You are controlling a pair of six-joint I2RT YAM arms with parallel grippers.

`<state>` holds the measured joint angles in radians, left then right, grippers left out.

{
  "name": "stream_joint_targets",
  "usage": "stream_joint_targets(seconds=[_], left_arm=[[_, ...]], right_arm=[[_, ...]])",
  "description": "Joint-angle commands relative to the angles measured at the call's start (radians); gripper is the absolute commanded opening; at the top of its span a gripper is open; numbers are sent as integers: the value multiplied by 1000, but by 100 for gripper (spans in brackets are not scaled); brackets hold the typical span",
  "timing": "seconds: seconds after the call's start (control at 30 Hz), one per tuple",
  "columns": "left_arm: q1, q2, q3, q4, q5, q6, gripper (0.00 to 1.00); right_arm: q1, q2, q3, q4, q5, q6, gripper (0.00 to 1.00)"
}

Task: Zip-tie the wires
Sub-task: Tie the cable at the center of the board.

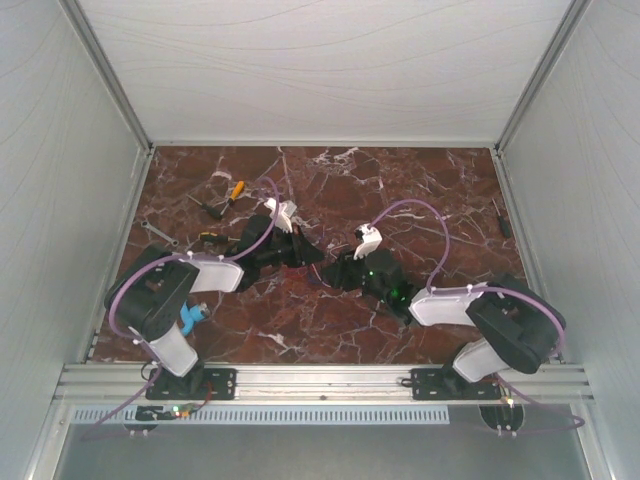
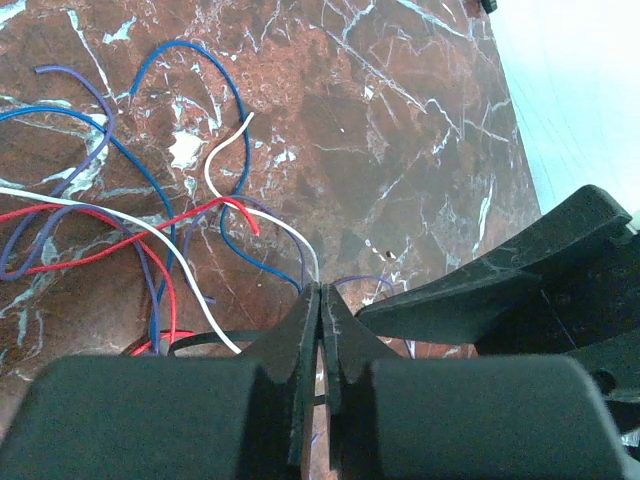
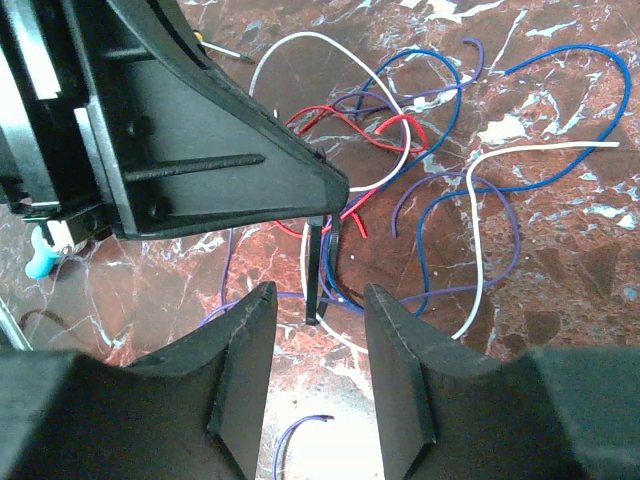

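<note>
The wires (image 2: 150,220) are a loose tangle of thin red, blue, purple and white strands on the marble table. They also show in the right wrist view (image 3: 420,130) and, small, between the two grippers in the top view (image 1: 312,266). My left gripper (image 2: 320,292) is shut, pinching a thin black zip tie (image 3: 314,270) at the tangle's near edge. A curved black strip (image 2: 200,340) lies beside its jaws. My right gripper (image 3: 320,300) is open. The zip tie's free end hangs between its fingers without touching them. The grippers meet tip to tip in the top view, left (image 1: 305,252) and right (image 1: 335,270).
A yellow-handled tool (image 1: 235,190) and a dark tool (image 1: 210,207) lie at the back left, with a small wrench (image 1: 158,232) near the left wall. A screwdriver (image 1: 501,216) lies by the right wall. A blue object (image 1: 192,318) sits by the left arm's base.
</note>
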<state>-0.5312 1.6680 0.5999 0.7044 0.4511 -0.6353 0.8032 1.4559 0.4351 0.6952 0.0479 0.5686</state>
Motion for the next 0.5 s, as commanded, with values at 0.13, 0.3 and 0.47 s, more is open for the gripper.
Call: stream_joint_targets(seconds=[0.13, 0.3, 0.47], left_arm=[[-4, -20, 7, 22, -20, -41, 0], [-4, -23, 9, 19, -18, -44, 0], [-4, -25, 9, 18, -15, -45, 0]], right_arm=[[13, 72, 44, 120, 31, 27, 36], [14, 118, 68, 147, 42, 14, 34], [15, 147, 82, 165, 67, 5, 31]])
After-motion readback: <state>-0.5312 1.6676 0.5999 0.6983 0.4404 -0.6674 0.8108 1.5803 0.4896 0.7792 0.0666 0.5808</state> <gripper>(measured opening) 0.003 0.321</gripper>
